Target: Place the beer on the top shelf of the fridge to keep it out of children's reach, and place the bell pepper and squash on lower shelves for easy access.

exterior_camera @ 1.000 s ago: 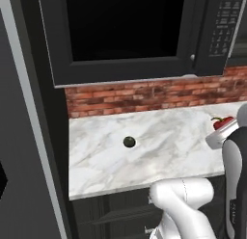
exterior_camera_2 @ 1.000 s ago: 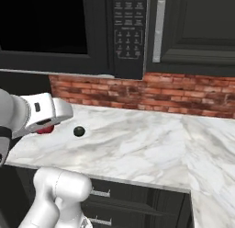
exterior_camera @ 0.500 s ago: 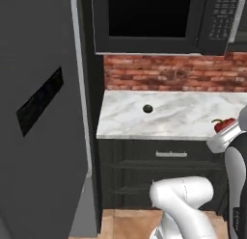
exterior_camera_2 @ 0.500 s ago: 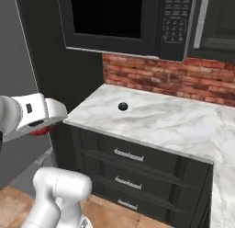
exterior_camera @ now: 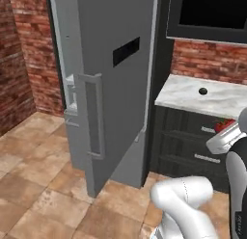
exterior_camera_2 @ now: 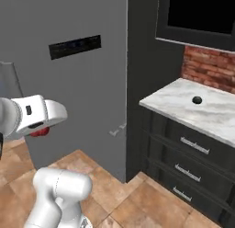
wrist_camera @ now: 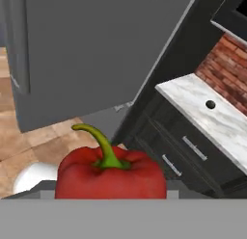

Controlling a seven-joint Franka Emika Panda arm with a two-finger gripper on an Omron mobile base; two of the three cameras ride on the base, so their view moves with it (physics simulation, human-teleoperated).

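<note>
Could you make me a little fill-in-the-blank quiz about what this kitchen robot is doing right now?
1. The red thing carried at the robot's hand is a bell ____.
2. The small dark ball sits on the marble ____.
3. The wall behind the counter is made of red ____.
4. The fridge door, seen from the left base view, stands partly ____.

Missing words: pepper; counter; brick; open

The bell pepper fills the bottom of the hand view, green stem up.
</note>
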